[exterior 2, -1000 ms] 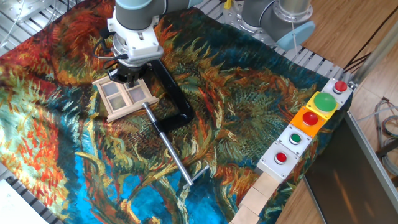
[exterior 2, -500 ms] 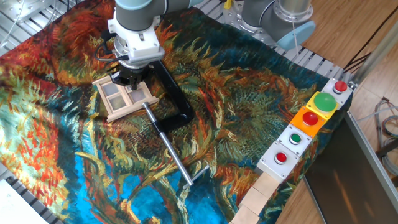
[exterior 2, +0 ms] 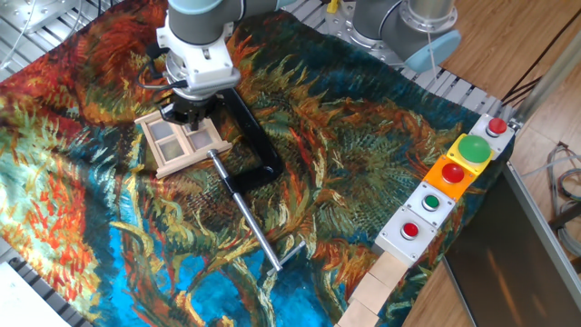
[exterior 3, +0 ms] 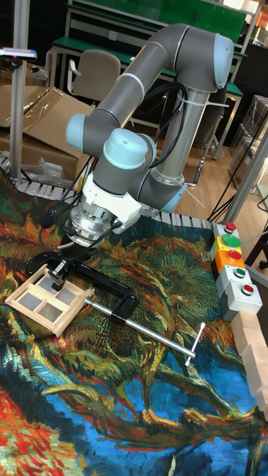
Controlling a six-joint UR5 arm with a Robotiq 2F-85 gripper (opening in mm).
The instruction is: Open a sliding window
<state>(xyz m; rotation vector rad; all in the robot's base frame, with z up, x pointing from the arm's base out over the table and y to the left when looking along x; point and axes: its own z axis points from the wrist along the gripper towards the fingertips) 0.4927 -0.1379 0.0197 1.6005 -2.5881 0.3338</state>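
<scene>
The sliding window (exterior 2: 180, 143) is a small pale wooden frame with four panes, lying flat on the patterned cloth at the left. It also shows in the tall fixed view as the sliding window (exterior 3: 45, 302). My gripper (exterior 2: 192, 117) points straight down onto the window's far edge, its dark fingertips on or just at the frame. From the tall fixed view the gripper (exterior 3: 58, 278) meets the frame's upper right edge. The fingers are dark against the black clamp behind them, so their gap is not readable.
A black C-clamp (exterior 2: 254, 150) with a long steel screw (exterior 2: 250, 223) lies right beside the window, its arm passing behind the gripper. A row of button boxes (exterior 2: 451, 178) and wooden blocks (exterior 2: 377, 289) line the right edge. My own base (exterior 2: 408, 27) stands at the back.
The gripper shifted slightly to the right along the window's far edge between one second and half a second ago. Since then nothing has visibly moved.
</scene>
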